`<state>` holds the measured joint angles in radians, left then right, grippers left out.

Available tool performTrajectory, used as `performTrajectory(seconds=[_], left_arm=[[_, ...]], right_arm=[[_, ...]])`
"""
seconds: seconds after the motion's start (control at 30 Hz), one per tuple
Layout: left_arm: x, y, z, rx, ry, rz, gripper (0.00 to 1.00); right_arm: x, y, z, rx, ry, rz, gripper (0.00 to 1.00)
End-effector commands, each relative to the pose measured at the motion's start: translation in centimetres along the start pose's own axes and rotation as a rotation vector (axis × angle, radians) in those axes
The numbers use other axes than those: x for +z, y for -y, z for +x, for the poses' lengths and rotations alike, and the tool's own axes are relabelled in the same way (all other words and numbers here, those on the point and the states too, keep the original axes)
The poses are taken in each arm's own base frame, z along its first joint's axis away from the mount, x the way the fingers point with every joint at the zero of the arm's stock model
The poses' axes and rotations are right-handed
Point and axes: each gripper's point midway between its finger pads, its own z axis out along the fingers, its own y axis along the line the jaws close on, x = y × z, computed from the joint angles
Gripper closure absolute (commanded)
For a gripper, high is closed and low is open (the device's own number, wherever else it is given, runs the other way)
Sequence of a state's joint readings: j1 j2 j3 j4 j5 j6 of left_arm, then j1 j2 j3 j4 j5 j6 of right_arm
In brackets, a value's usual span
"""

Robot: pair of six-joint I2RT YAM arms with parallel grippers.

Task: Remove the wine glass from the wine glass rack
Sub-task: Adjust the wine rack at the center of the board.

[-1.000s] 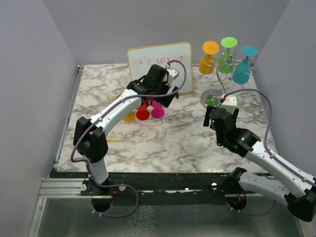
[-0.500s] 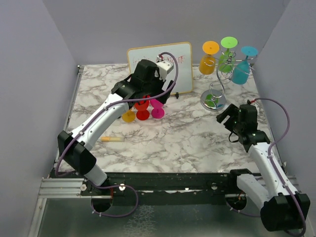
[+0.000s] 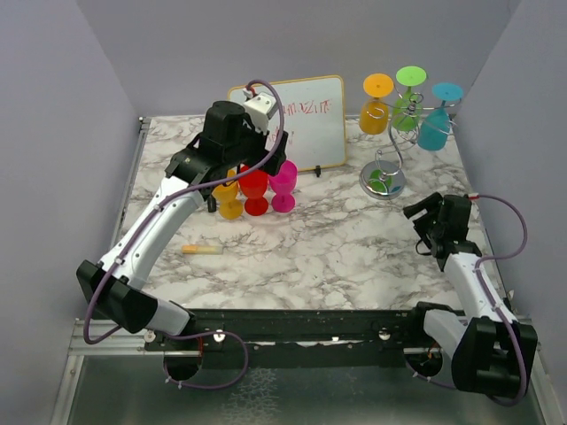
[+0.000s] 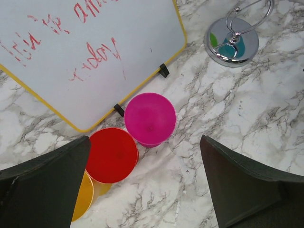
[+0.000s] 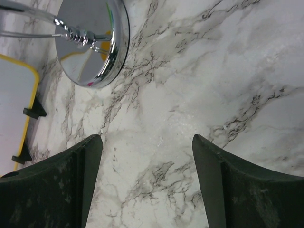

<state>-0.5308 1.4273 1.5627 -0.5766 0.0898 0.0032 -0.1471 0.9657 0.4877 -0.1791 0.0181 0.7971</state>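
The orange glass, green glass and teal glass hang foot-up on the rack at the back right of the counter. Each looks light, stiff and slick, so I'd take it at the stem, just under the foot. The left pincer and right pincer both gape, empty.

L arm & R arm are being shown w/ white link shells & black joint housings; a purple cable is being looped along each. Dark matte wedge-shaped claw fingers are being seen.
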Motion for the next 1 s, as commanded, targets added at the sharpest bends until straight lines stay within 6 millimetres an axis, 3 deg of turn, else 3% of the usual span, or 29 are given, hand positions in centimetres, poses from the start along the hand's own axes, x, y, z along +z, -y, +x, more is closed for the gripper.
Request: performTrajectory(seconds=[0.0, 0.17, 0.43, 0.87, 0.97], left_arm=[[-1.1, 0.6, -0.8, -0.039, 0.036, 0.034, 0.01], [-1.8, 0.3, -1.0, -0.066, 0.059, 0.011, 0.01], [-3.5, 0.3, -1.5, -0.099, 0.094, 0.003, 0.01], [-4.8, 0.6, -1.1, -0.128, 0.117, 0.004, 0.01], [-4.8, 0.8, -1.2, -0.133, 0.118, 0.015, 0.01]], right_arm=[[1.2, 0.3, -2.4, 0.034, 0.07, 0.0, 0.18], [2.1, 0.5, -4.5, 0.088, 0.085, -0.065, 0.2], [4.5, 0.3, -6.9, 0.147, 0.05, -0.1, 0.31], [9.8, -3.7, -6.8, 0.177, -0.124, -0.364, 0.44], [10.9, -3.5, -7.5, 0.208, -0.096, -0.344, 0.45]])
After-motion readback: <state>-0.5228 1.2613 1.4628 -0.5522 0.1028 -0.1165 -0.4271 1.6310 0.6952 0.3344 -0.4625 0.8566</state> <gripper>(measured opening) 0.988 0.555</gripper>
